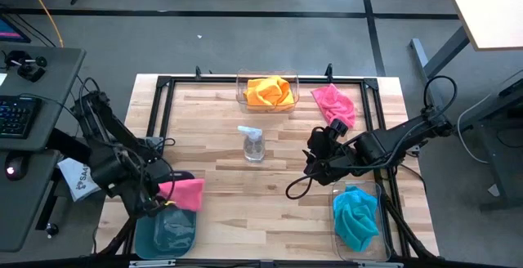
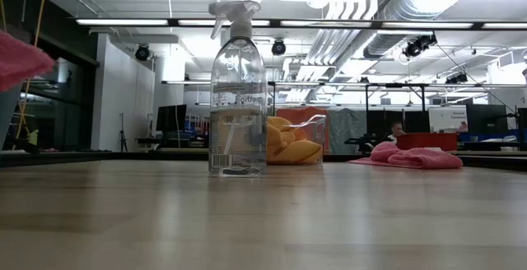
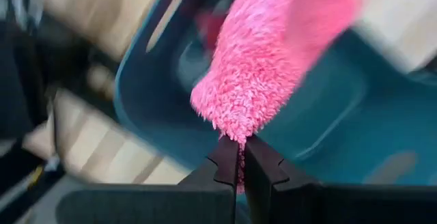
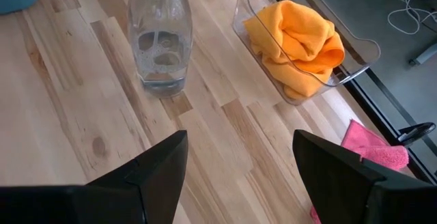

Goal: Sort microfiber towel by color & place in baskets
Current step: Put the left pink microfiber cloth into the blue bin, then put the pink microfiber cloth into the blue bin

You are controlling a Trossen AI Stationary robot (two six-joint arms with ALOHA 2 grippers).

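Observation:
My left gripper hangs over the table's near left corner, shut on a pink towel above the teal basket. In the left wrist view the pink towel hangs over the teal basket. My right gripper is open above the table right of centre, touching nothing. A second pink towel lies crumpled at the far right. An orange towel fills the clear far basket. A teal towel lies in the clear near right basket. My left gripper pinches the pink towel by a narrow tip of cloth between its two fingers. The fingers come at it from the table's left. The towel is lifted clear and hangs stretched out over the teal basket.
A clear spray bottle stands upright at the table's centre, in the low view in front of the orange towel. A black metal frame runs around the tabletop. A desk with a keyboard is left of the table.

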